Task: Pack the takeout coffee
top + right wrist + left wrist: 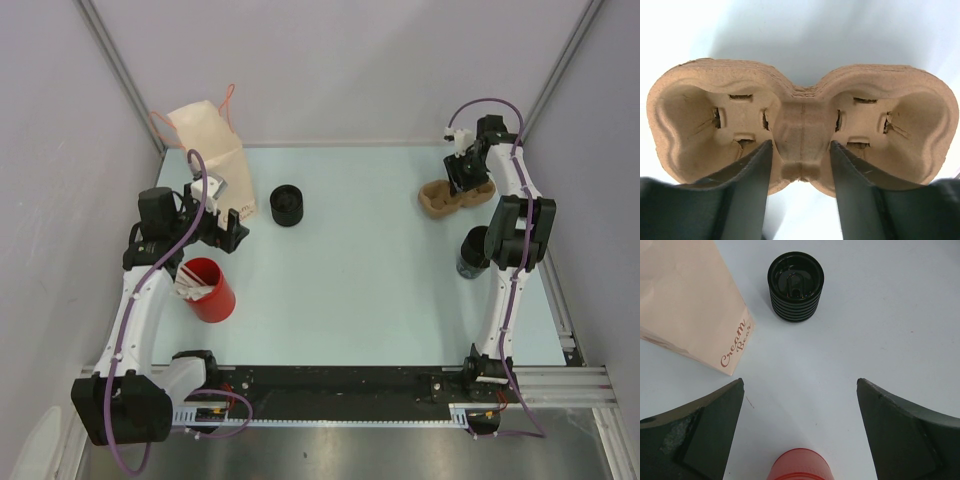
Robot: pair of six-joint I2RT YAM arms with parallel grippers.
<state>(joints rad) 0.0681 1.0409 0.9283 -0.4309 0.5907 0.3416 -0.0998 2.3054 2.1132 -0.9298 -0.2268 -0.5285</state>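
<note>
At the table's (360,290) far right, your right gripper (801,145) straddles the cup carrier (802,112).
Jaws flank its middle ridge, the likely handle; whether they pinch it, I cannot tell. Your left gripper (800,382) hangs spread wide.

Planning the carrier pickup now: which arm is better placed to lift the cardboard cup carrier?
Right. The right hand straddles the cup carrier at its centre bridge, a finger on each side. The left hand hangs open across the table, by the paper bag and black cup.
</note>
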